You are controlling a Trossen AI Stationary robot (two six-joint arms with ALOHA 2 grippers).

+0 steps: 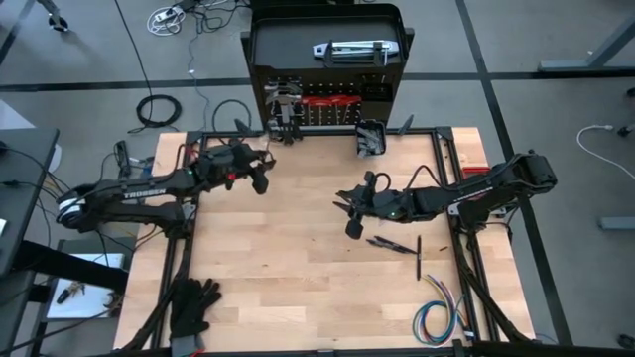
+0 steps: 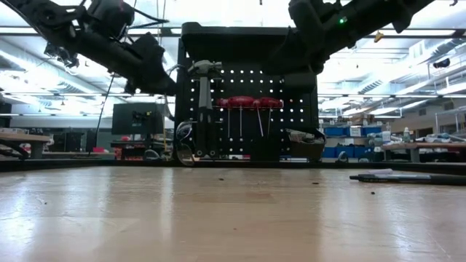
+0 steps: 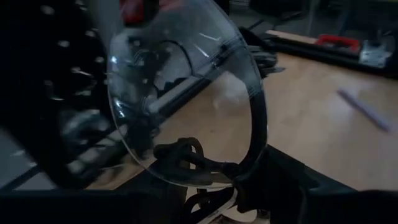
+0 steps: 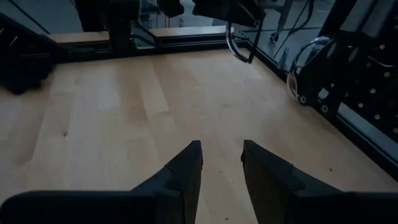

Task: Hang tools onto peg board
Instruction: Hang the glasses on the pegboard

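— Right gripper: released, empty, over the pale wooden surface. Left gripper: near the upright black perforated peg board; it grips clear safety glasses.
— Hazards?
— Slim dark tools lie flat near the right gripper, so a shallow pinch could skid them. Other clear curved safety glasses stand at the board's foot, where the left arm could knock them.
— Containers?
— Small black bin on the board holds grey metal, not identifiable.

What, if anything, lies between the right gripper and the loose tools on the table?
Nothing visible does. The right gripper hangs open over bare table, and the thin tools lie right beside it with nothing between.
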